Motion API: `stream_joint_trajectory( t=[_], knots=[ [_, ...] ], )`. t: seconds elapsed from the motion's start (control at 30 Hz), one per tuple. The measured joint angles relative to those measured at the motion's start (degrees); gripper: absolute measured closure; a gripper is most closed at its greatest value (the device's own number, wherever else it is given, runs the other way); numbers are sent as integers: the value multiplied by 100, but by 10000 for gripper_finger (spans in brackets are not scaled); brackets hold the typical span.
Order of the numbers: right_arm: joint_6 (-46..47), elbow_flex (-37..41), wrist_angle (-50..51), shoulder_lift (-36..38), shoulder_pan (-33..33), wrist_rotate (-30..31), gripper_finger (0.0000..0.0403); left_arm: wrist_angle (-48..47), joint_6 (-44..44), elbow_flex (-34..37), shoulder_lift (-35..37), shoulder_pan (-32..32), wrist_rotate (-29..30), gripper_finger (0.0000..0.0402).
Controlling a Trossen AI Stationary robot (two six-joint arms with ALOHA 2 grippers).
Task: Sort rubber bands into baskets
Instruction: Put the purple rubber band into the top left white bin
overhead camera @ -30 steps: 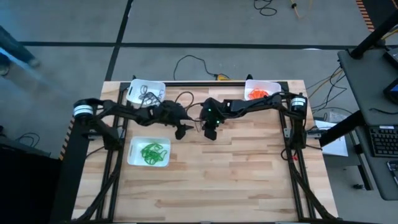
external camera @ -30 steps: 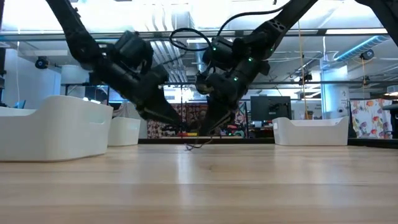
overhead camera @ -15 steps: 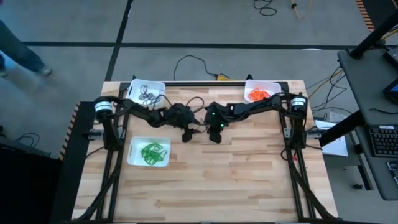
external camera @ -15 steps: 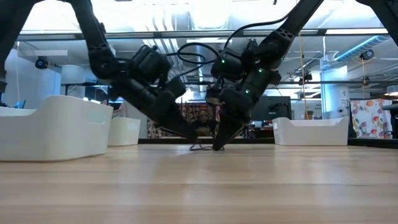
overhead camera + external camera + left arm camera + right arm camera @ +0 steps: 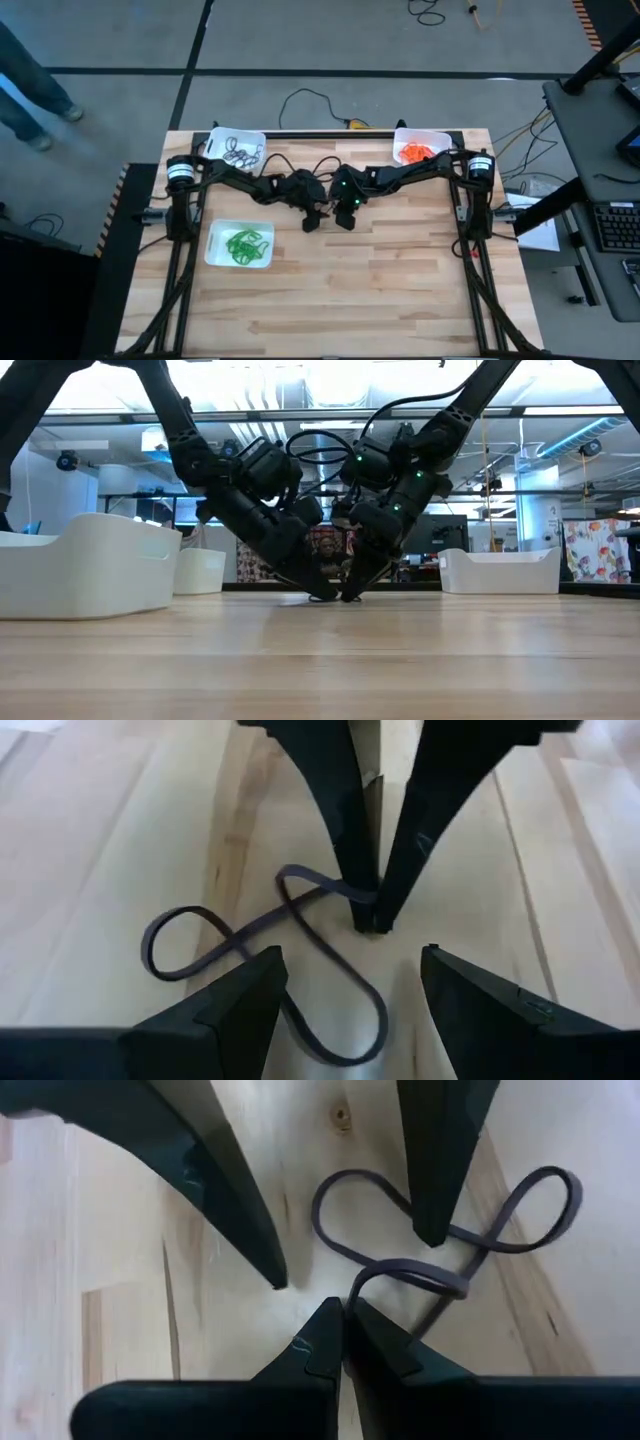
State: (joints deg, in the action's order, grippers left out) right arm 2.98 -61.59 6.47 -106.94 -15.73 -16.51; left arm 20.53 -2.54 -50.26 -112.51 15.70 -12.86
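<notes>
**benchrat:** So how far along is the sorting? From above it looks nearly done to me. The dark bands sit in the far-left basket (image 5: pixel 234 148), the orange ones in the far-right basket (image 5: pixel 420 146), and the green ones in the near-left basket (image 5: pixel 240 244). I can spot only one loose loop on the worktop (image 5: pixel 400 290).

**loopy_42:** Same read. The only stray I can find is one dark rubber band (image 5: pixel 262 942), lying twisted in a figure-eight on the wood mid-worktop, right between the two arms. Both hands are down on it, tips nearly meeting.

**benchrat:** Who's got it?

**loopy_42:** The right hand (image 5: pixel 343 1320) has its fingers pinched together on a strand at one end of the band. The left hand (image 5: pixel 345 982) is spread wide, with its fingers standing on either side of the loop and nothing gripped yet.

**benchrat:** So what's left is lifting that one and dropping it in with the other dark ones, far left?

**loopy_42:** That's my guess. The band still lies flat on the wood in the low view, so it's not lifted yet.
</notes>
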Motion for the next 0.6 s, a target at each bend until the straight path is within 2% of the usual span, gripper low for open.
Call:
stream_joint_trajectory(
  t=[0.17,0.3,0.47,0.6],
  knots=[
    [-13,5,-153,0,0,17,393,-156,-9,-3,5,-8,456,222],
    [-22,5,-282,0,-1,45,393,-439,11,-7,9,-6,780,293],
    [-55,5,-283,0,-1,37,390,-569,207,-5,7,5,885,385],
    [-53,5,-250,26,0,20,373,-632,404,-5,11,7,915,392]
  ],
)
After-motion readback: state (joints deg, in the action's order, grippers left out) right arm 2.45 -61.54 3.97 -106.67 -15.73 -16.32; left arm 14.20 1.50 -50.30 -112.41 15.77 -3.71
